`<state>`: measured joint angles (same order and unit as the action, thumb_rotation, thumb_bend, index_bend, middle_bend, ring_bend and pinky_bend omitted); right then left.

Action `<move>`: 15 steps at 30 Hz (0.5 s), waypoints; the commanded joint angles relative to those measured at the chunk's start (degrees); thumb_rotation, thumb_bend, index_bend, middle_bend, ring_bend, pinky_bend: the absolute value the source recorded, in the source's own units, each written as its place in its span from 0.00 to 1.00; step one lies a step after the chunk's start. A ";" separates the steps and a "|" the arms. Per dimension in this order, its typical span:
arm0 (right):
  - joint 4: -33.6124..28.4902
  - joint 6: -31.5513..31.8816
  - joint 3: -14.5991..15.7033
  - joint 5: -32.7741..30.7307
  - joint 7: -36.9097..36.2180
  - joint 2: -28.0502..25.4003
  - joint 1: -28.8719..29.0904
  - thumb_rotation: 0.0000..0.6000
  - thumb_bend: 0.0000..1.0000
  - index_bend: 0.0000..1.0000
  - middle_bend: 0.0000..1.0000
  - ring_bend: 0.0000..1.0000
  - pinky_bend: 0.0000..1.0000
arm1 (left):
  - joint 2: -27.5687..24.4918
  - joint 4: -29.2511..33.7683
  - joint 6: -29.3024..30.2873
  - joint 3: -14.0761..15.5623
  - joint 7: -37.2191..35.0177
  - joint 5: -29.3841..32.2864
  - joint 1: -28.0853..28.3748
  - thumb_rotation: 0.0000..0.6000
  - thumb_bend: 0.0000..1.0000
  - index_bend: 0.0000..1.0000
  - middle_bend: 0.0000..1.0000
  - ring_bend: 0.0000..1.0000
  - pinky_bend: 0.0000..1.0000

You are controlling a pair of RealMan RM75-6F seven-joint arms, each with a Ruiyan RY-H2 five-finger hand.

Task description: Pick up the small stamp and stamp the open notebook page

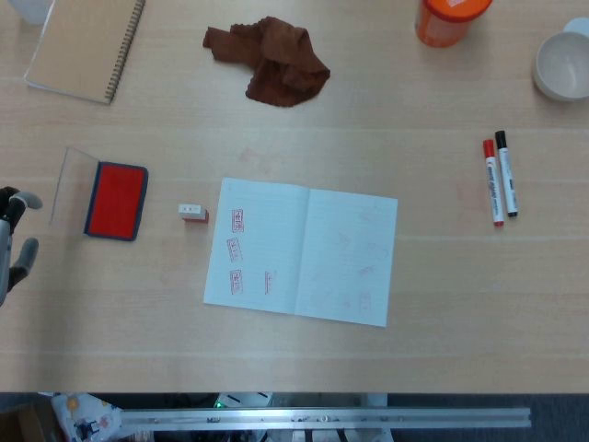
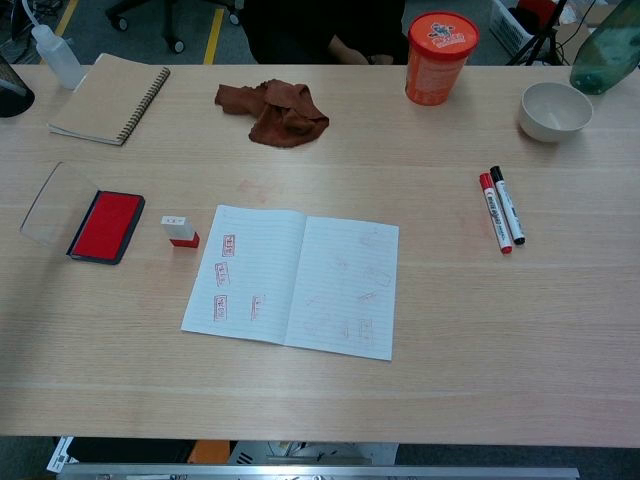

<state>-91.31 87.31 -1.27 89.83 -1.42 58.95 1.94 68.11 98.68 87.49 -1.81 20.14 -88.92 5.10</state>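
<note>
The small stamp point(image 1: 193, 214) point(image 2: 180, 231), white on top with a red base, stands on the table just left of the open notebook point(image 1: 304, 250) point(image 2: 295, 280). The notebook's left page carries several red stamp marks; fainter marks show on the right page. A red ink pad point(image 1: 117, 200) point(image 2: 105, 226) lies open left of the stamp, its clear lid point(image 2: 55, 203) folded back. My left hand point(image 1: 13, 241) shows only at the left edge of the head view, fingers apart and holding nothing, well left of the ink pad. My right hand appears in neither view.
A closed spiral notebook point(image 2: 108, 98) lies at the back left, with a brown cloth point(image 2: 277, 110) behind the open notebook. An orange cup point(image 2: 440, 57) and a white bowl point(image 2: 555, 110) stand at the back right. Red and black markers point(image 2: 501, 208) lie at the right.
</note>
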 commanded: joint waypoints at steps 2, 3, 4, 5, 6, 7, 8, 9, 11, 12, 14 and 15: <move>0.06 0.23 -0.07 -0.01 -0.24 -0.07 -0.12 1.00 0.36 0.44 0.42 0.27 0.31 | -0.01 0.07 0.04 0.02 0.09 -0.02 -0.03 1.00 0.25 0.39 0.41 0.34 0.37; 0.09 0.26 -0.12 -0.02 -0.28 -0.08 -0.11 1.00 0.36 0.45 0.42 0.27 0.31 | -0.02 0.10 0.06 0.01 0.06 -0.03 -0.03 1.00 0.25 0.39 0.41 0.34 0.37; 0.08 0.28 -0.19 -0.03 -0.32 -0.13 -0.08 1.00 0.36 0.45 0.42 0.27 0.31 | -0.05 0.14 0.09 -0.01 0.02 -0.07 -0.03 1.00 0.25 0.39 0.41 0.34 0.37; 0.06 0.32 -0.28 0.00 -0.37 -0.20 -0.03 1.00 0.36 0.45 0.42 0.27 0.31 | -0.11 0.24 0.13 -0.03 -0.12 -0.12 -0.02 1.00 0.25 0.39 0.41 0.34 0.37; 0.03 0.37 -0.39 0.01 -0.40 -0.27 0.04 1.00 0.36 0.45 0.42 0.27 0.31 | -0.17 0.33 0.11 -0.02 -0.28 -0.18 0.00 1.00 0.25 0.39 0.41 0.34 0.37; -0.05 0.41 -0.56 0.01 -0.39 -0.38 0.14 1.00 0.36 0.45 0.42 0.27 0.31 | -0.35 0.49 0.03 0.00 -0.53 -0.29 0.07 1.00 0.25 0.39 0.41 0.34 0.37; -0.13 0.47 -0.74 -0.07 -0.27 -0.46 0.22 1.00 0.36 0.45 0.42 0.27 0.31 | -0.51 0.64 -0.14 0.04 -0.77 -0.31 0.14 1.00 0.25 0.39 0.41 0.34 0.37; -0.20 0.57 -1.00 -0.23 -0.03 -0.51 0.31 1.00 0.36 0.45 0.42 0.27 0.31 | -0.72 0.86 -0.39 0.08 -1.03 -0.26 0.22 1.00 0.25 0.39 0.41 0.34 0.37; -0.44 0.68 -1.59 -0.66 0.44 -0.62 0.54 1.00 0.36 0.45 0.42 0.27 0.31 | -1.21 1.36 -0.87 0.06 -1.48 -0.21 0.47 1.00 0.25 0.39 0.41 0.34 0.37; -0.60 0.62 -1.79 -0.86 0.49 -0.73 0.65 1.00 0.36 0.45 0.42 0.27 0.31 | -1.32 1.44 -0.99 -0.02 -1.53 -0.25 0.61 1.00 0.25 0.39 0.41 0.34 0.37; -1.01 0.41 -2.22 -1.26 0.60 -1.01 0.94 1.00 0.36 0.45 0.42 0.27 0.31 | -1.41 1.51 -1.40 -0.15 -1.47 -0.43 1.02 1.00 0.25 0.39 0.41 0.34 0.37; -1.20 0.24 -2.35 -1.41 0.66 -1.15 1.08 1.00 0.36 0.45 0.42 0.27 0.31 | -1.42 1.56 -1.72 -0.17 -1.47 -0.55 1.27 1.00 0.25 0.39 0.41 0.34 0.37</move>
<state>-92.42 87.63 -3.56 88.49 -0.82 57.88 2.94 66.72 100.19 85.94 -1.93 18.66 -89.38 6.21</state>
